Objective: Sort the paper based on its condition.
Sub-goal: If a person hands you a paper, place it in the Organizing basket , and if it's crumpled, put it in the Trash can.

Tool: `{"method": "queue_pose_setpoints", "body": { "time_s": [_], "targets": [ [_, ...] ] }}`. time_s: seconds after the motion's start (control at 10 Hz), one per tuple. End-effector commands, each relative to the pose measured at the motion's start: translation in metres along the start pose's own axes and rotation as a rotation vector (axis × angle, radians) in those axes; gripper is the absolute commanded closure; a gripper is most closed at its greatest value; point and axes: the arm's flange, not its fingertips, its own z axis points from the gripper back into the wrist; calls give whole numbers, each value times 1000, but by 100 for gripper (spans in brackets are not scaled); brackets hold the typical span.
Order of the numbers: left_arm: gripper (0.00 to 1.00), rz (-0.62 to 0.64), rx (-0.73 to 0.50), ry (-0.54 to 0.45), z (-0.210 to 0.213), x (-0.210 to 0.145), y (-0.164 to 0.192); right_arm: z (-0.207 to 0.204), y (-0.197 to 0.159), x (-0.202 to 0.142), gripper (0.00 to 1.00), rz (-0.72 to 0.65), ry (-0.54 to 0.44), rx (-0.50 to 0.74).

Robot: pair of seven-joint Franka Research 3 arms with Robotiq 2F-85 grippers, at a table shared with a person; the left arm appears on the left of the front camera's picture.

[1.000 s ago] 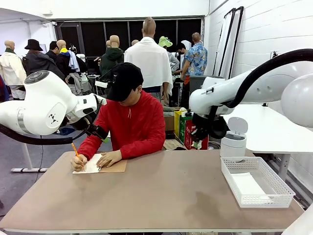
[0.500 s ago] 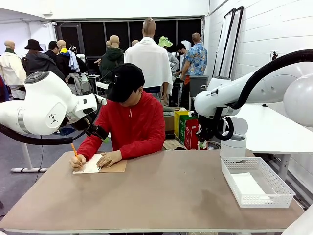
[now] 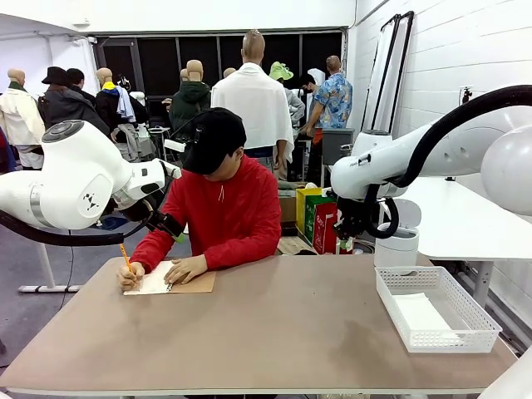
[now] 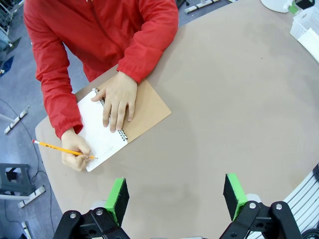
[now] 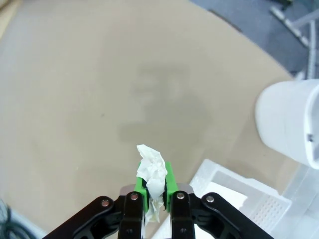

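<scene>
Leftmost, a person bent over a notebook at the far left of the desk, one hand flat on it and the other hand writing with a pencil. The left fingers hung above the desk near that corner, spread wide and holding nothing. Further right, the right fingers were pinched narrow on a crumpled wad of paper, which stood up between the green pads, its long axis running along them. The drop, I judged, turned on two nearby places. The mesh basket sat just beside and below those fingers with a smooth sheet flat inside, while the white bin stood farther out, near the desk edge. A wrinkled piece likely belonged in the bin, so the arm would have to carry it outward. The bin was cut off by the picture's edge, its lid impossible to judge, and the wad's lower end was hidden behind the pads.
</scene>
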Motion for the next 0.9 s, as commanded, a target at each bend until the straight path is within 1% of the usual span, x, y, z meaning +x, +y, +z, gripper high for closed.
{"method": "queue_pose_setpoints", "body": {
  "time_s": [0.0, 0.2, 0.4, 0.6, 0.8],
  "targets": [
    [0, 1, 0, -4, 0, 0, 1, -2, -14, 14, 94, -145, -27, -162],
    [0, 1, 0, -4, 0, 0, 1, 1, -41, 19, 94, -275, -54, -243],
    [0, 1, 0, -4, 0, 0, 1, 6, -69, 21, 94, -372, -79, -304],
    [0, 1, 0, -4, 0, 0, 1, 5, -94, 23, 94, -495, -125, -378],
    [0, 1, 0, -4, 0, 0, 1, -7, -113, 28, 94, -577, -156, -400]
  ]
}}
